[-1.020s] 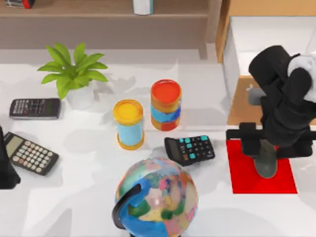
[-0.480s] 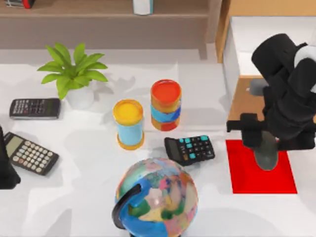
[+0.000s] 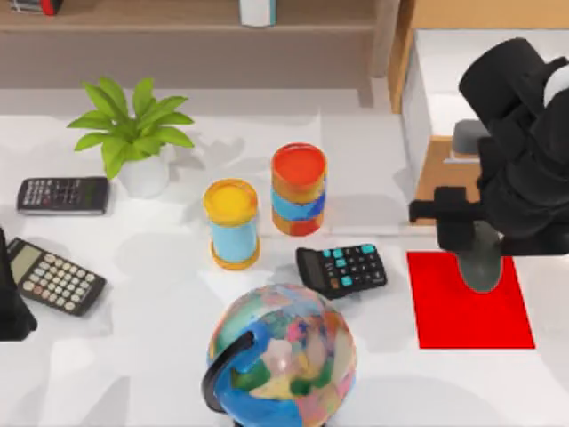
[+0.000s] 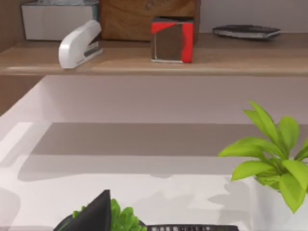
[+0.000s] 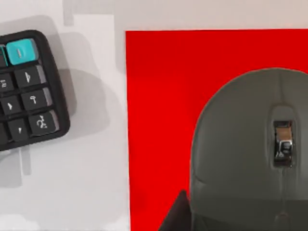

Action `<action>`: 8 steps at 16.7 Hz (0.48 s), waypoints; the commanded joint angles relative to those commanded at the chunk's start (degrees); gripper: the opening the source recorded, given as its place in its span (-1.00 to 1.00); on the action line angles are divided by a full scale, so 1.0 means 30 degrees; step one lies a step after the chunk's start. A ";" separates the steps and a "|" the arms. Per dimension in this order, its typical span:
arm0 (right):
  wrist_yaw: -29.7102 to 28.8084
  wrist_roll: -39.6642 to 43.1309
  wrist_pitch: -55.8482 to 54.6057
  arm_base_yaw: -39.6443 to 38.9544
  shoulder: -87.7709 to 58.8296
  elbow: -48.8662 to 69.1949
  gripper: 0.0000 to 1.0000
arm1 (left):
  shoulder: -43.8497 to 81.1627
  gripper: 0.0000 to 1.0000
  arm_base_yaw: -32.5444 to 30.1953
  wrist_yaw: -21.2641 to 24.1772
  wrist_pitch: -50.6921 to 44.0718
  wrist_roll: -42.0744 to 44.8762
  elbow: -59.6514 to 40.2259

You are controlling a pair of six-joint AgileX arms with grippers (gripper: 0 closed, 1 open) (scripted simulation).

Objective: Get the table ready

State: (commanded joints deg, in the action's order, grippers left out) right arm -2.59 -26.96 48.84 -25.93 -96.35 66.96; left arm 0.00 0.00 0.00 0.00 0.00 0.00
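The right pincer (image 3: pixel 481 258) hangs over the red mouse pad (image 3: pixel 471 302) at the right side of the white tabletop (image 3: pixel 160 356), with the grey mouse (image 5: pixel 250 149) directly beneath it and held above the pad; its fingers are closed on the mouse. I judge the step in hand to be setting the mouse on the pad, so the next move calls for a clean release and a straight lift, without dragging it toward the black calculator (image 3: pixel 342 269) off to the pincer's side. The left pincer (image 3: pixel 11 302) sits parked far across the tabletop, its fingers unclear, and of the containers, the two coloured canisters (image 3: pixel 298 189) beyond the calculator show only closed tops.
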 joint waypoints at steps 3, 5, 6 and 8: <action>0.0019 0.0055 -0.0165 -0.0055 -0.0109 -0.0140 -1.00 | 0.0000 1.00 0.0000 0.0000 0.0000 0.0000 0.0000; 0.0050 0.0115 -0.0432 -0.0061 -0.0381 -0.0290 -1.00 | 0.0000 1.00 0.0000 0.0000 0.0000 0.0000 0.0000; 0.0065 0.0149 -0.0605 -0.0043 -0.0568 -0.0372 -1.00 | 0.0000 1.00 0.0000 0.0000 0.0000 0.0000 0.0000; 0.0092 0.0216 -0.1009 0.0046 -0.1007 -0.0544 -1.00 | 0.0000 1.00 0.0000 0.0000 0.0000 0.0000 0.0000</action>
State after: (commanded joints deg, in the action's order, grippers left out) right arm -2.31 -26.32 45.81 -25.79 -99.37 65.33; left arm 0.00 0.00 0.00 0.00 0.00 0.00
